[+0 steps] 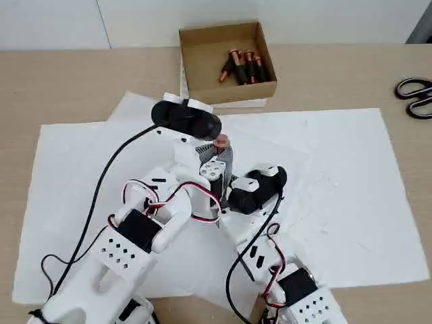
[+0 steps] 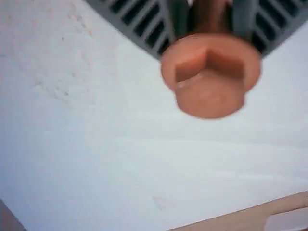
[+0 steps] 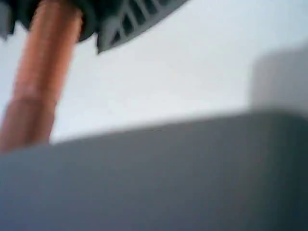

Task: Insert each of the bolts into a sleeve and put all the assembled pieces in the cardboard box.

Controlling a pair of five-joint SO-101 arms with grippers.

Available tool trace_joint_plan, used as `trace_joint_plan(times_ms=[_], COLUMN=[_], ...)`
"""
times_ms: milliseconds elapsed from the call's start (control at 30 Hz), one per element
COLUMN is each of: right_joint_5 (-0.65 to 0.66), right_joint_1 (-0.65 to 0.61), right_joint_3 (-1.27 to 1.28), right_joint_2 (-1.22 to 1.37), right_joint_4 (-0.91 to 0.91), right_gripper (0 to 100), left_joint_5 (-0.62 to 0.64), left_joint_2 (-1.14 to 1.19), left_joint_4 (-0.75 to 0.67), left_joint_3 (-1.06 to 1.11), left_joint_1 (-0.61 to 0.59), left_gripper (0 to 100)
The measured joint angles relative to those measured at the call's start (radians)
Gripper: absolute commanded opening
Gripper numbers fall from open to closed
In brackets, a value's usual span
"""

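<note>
Copper-orange bolt (image 2: 210,77), brown cardboard box (image 1: 201,67), white paper (image 1: 337,175) on tan table (image 1: 67,81)

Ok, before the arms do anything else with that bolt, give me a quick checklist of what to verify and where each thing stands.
1. Grip on the bolt: ok. The left gripper is shut on the shaft just behind the head.
2. Bolt seated in a sleeve: cannot tell. Something dark surrounds the shaft, but it is blurred.
3. Cardboard box ready: ok. Its top is open and it sits just beyond the arms.
4. Room in the box: ok. The assembled pieces lie to one side, with bare floor beside them.
5. Scissors out of the way: ok. They are on the table's right side, apart from both arms.
</note>
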Motion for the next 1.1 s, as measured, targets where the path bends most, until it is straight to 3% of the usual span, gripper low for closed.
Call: trace_joint_plan(times_ms=[233, 833, 1100], right_joint_5=[0.000, -0.002, -0.002], right_joint_1=[0.000, 0.005, 0.005], right_joint_3=[0.000, 0.000, 0.000], right_joint_2=[0.000, 0.000, 0.000], right_joint_4=[0.002, 0.002, 0.002], right_gripper=[0.4, 0.4, 0.4], left_joint_5=[0.000, -0.029, -0.046], left_joint_2=[-0.002, 0.000, 0.000], left_joint_4=[0.091, 0.101, 0.101], left_joint_3=[-0.043, -0.041, -0.041], left_joint_1=[0.000, 0.029, 0.031], left_gripper=[1, 1, 6])
